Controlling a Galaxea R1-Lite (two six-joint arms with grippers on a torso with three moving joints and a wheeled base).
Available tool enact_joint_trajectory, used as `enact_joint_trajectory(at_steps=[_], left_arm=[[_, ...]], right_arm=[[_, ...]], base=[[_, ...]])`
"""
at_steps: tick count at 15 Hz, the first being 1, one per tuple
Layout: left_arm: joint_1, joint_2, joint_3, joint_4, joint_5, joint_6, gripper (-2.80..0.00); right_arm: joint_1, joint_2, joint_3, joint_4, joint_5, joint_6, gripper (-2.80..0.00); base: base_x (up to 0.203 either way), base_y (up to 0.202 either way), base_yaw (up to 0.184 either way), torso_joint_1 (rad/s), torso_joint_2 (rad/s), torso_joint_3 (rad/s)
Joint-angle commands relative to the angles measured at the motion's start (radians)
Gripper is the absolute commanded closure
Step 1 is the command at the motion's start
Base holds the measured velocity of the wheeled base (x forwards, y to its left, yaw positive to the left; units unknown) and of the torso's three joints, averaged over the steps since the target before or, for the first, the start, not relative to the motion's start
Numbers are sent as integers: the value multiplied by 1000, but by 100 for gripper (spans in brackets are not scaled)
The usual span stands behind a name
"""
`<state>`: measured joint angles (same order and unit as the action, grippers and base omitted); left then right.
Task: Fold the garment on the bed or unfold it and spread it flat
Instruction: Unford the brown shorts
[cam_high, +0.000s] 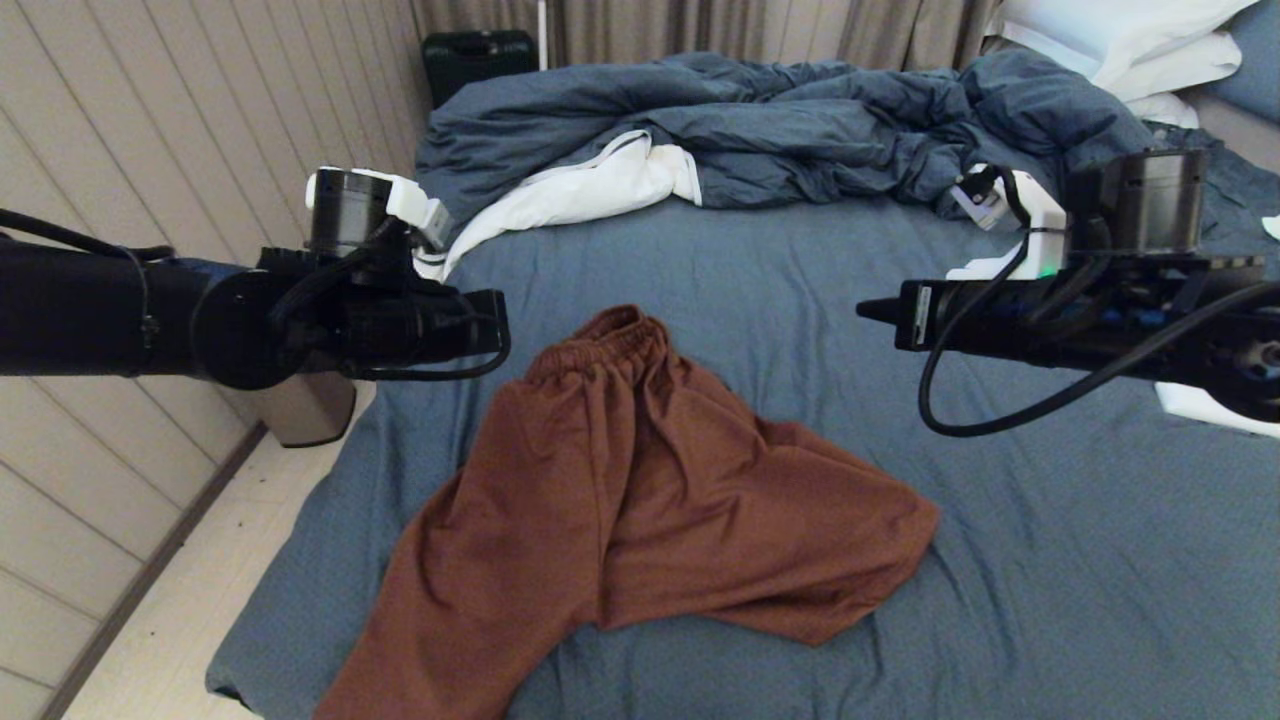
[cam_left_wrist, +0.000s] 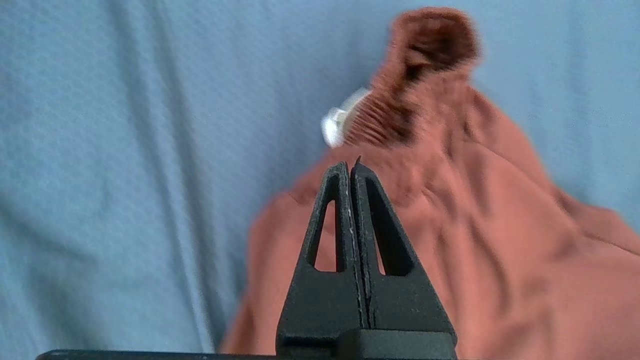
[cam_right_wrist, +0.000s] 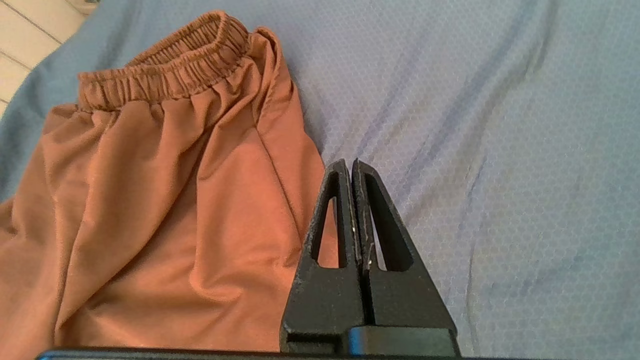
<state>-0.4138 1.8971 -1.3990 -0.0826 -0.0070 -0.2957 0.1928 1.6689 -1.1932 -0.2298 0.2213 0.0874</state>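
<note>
— Where do the shorts (cam_high: 640, 500) lie?
— Mid-bed (cam_high: 1050, 560), waistband (cam_high: 600, 345) toward the duvet (cam_high: 760, 130), legs splayed toward me.
— Your pincers?
— My left gripper (cam_high: 495, 330) and right gripper (cam_high: 870, 312) hover clenched, empty, flanking the waistband.

Both arms reach inward, held level. The left pincer (cam_left_wrist: 350, 167) has its fingers pressed together and grips nothing. The right pincer (cam_right_wrist: 350, 167) is likewise closed and empty, opposite the left.
</note>
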Motion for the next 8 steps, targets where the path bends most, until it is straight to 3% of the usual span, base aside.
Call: enact_joint_trajectory(at_steps=[1,8], left_arm=[[9,68,-38,0,2,4,-280],[28,200,-108,-31,-3,0,-280]], right_arm=[[1,16,10,-3,-2,-2,-280],[-1,20,0,-3,1,-3,-280]], base=[[0,0,0,0,0,0],[0,0,0,0,0,0]])
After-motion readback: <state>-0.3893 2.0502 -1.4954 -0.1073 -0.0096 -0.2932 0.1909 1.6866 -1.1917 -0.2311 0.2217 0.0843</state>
